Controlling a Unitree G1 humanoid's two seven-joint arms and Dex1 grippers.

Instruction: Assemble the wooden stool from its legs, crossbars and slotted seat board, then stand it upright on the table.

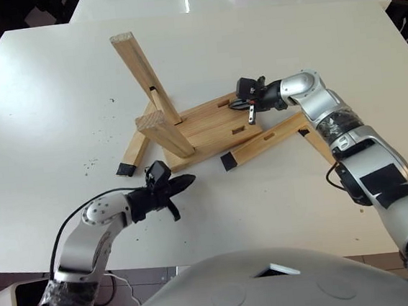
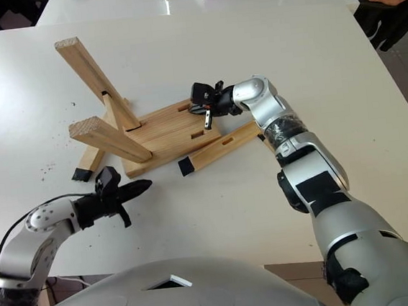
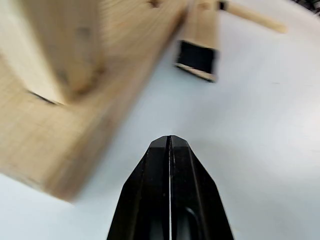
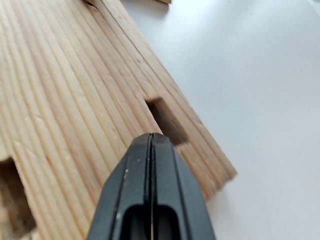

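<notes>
Near the middle of the table (image 1: 46, 88) your slotted seat board (image 1: 212, 123) lies flat, two legs (image 1: 146, 75) standing in it and a loose leg (image 1: 264, 141) just beside its right edge. Your left gripper (image 1: 184, 184) and right gripper (image 1: 252, 109) are both pinched closed on nothing. Expect stiff, light, unslippery wood, so take the loose leg mid-length. You have open tabletop all round, and the near edge is closest

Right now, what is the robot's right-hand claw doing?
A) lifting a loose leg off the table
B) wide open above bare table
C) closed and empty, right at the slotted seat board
C: the right gripper is shut, holds nothing, and is at the seat board beside an empty slot.
</notes>
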